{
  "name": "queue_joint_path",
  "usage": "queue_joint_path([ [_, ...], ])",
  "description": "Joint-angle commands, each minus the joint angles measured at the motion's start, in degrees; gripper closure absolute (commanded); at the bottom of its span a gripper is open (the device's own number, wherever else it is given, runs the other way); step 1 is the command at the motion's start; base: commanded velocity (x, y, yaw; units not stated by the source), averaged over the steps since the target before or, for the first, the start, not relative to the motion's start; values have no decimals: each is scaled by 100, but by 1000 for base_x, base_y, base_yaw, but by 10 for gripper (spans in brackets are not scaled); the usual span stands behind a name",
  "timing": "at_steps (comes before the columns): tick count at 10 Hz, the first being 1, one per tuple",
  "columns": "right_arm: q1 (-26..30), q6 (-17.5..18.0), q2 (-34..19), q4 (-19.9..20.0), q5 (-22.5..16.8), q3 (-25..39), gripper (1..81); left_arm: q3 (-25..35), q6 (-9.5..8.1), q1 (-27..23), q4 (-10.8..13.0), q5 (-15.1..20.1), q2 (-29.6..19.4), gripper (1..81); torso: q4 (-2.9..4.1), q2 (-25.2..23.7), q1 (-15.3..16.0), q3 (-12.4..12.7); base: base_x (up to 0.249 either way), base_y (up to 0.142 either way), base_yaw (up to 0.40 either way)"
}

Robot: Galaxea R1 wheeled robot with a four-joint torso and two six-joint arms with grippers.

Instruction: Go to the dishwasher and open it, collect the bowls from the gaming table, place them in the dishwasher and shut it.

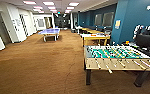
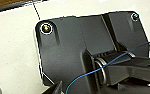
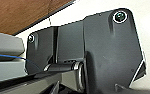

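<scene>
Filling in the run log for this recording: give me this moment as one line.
phase: driving, carpeted hall | near right: foosball table | beyond: white-topped table | far left: blue ping-pong table | bowls: none made out | pincers: cannot tell

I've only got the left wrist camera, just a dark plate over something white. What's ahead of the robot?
Observer: The head view shows a table-football table close on the right, standing on brown carpet.
Operator: Anything beyond it?
Observer: A white-topped table with a yellowish edge stands farther back, near the blue wall.
Operator: Bowls on it?
Observer: Something small and reddish lies on it, too small to identify.
</scene>
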Motion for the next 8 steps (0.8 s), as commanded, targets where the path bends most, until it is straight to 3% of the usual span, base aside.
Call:
queue_joint_path([
  [1, 236, -20, -3, -73, -251, 46, 10, 0, 0, -287, -53, 306, -80, 10, 0, 0, 0, 0, 0, 0, 279],
  [3, 236, -29, -3, -73, -251, 46, 10, 0, -8, -287, -62, 306, -71, 10, 0, 2, 0, 2, 0, 0, 144],
  [8, 227, -37, -3, -73, -251, 46, 10, 0, -17, -279, -114, 306, -71, 10, 0, 2, 2, 2, 0, 0, 0],
])
